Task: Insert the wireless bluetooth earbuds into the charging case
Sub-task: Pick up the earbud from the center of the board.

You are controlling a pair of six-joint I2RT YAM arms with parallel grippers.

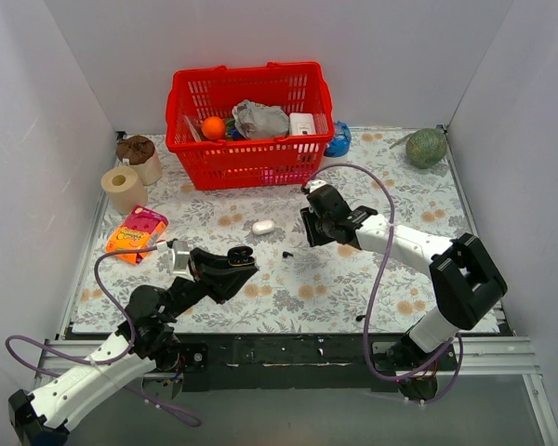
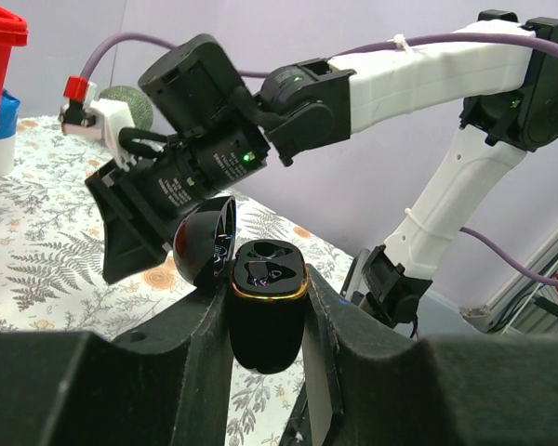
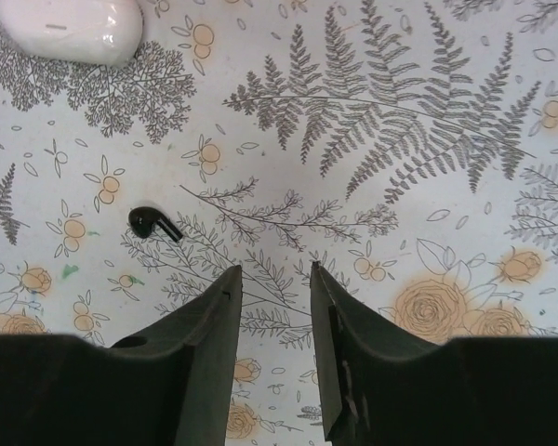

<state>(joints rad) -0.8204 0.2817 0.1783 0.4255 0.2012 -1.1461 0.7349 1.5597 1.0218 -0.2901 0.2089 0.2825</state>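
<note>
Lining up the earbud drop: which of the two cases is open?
The black charging case clamped in the left tool: its lid is flipped back, showing the wells. The white pill-shaped case lies shut on the table.

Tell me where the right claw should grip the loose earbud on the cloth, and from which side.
Probably from straight above: the earbud lies flat on the cloth, so there is nothing to get under from the side. Close across its narrow width, where the rounded head meets the stem. The open right claw would first have to shift left in its wrist view.
</note>
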